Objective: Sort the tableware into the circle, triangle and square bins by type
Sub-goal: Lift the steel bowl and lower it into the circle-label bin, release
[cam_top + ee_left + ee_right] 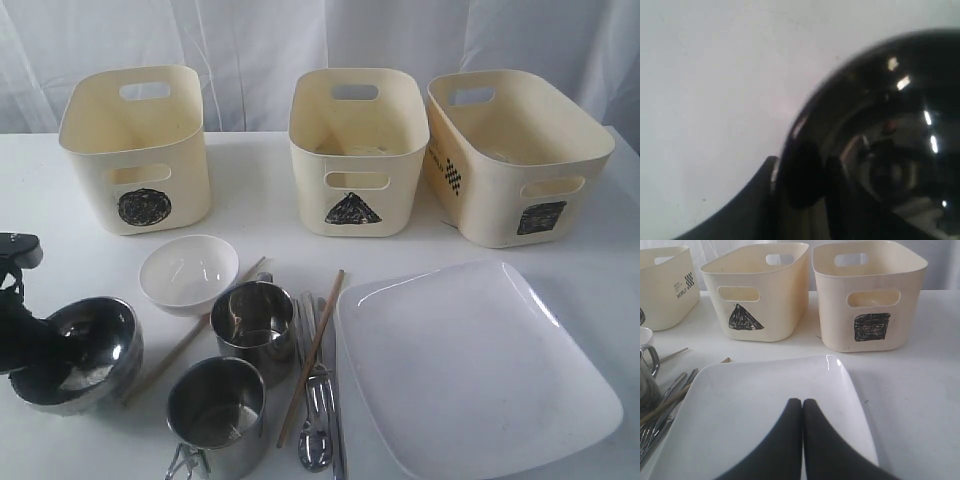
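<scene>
At the front left, the steel bowl (95, 345) has my left gripper (33, 355) closing on its left rim. In the left wrist view the bowl (890, 125) fills the right part of the frame and my left gripper (785, 192) is closing on its edge. My right gripper (802, 402) is shut and empty above the large white square plate (765, 410), and is out of the exterior view. Near the plate (470, 365) are the small white bowl (188, 272), two steel cups (252, 318) (218, 410), chopsticks (312, 340) and a bunch of steel cutlery (318, 410).
Along the back stand the circle bin (135, 150), the triangle bin (355, 150) and the wider square bin (515, 160). The right wrist view shows the triangle bin (760, 290) and square bin (870, 295) beyond the plate. A white curtain hangs behind the table.
</scene>
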Motion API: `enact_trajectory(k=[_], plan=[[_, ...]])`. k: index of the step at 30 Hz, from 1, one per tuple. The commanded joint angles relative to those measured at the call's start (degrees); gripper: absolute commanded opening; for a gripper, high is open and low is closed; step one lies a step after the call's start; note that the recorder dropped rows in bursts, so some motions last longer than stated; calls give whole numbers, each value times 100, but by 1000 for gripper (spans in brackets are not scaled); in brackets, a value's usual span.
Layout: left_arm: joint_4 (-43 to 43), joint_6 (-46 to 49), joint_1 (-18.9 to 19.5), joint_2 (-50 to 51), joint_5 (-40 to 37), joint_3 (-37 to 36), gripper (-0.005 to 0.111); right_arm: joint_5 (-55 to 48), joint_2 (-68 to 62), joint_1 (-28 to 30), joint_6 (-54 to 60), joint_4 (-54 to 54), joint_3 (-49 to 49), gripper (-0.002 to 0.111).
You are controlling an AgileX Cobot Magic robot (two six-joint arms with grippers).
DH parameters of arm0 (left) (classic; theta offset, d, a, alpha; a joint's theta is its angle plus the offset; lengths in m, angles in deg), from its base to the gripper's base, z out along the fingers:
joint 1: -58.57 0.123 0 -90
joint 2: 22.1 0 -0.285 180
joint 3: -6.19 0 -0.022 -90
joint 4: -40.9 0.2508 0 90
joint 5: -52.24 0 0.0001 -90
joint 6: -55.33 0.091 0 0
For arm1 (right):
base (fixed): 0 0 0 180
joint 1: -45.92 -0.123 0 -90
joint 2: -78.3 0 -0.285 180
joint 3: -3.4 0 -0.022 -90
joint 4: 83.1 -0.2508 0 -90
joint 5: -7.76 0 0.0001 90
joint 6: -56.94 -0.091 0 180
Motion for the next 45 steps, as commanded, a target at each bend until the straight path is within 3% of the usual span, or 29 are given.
enact_trajectory(k=[1, 6, 9, 12, 17, 24, 34, 45], plan=[[-5, 175, -26, -78, 58, 16, 0, 82, 29, -10, -16, -12, 40, 0], [14, 204, -26, -370, 167, 76, 0, 82, 29, -10, -16, -12, 40, 0], [80, 204, -26, -770, -648, 435, 0, 82, 29, -10, -16, -12, 40, 0], [90, 109, -26, -1244, -1237, 1076, 0, 82, 29, -10, -16, -12, 40, 0], [515, 93, -26, -1588, -1141, 2256, 0, 82, 29, -10, -16, -12, 40, 0], [1947, -960, -15, -314, -1492, 4035, 0, 82, 29, -10, -16, -12, 40, 0], [2062, -1141, -15, 1846, -1431, 6218, 0, 82, 29, -10, -16, -12, 40, 0], [2309, -1141, -15, 3262, -1011, 7397, 0, 82, 29, -10, -16, -12, 40, 0]])
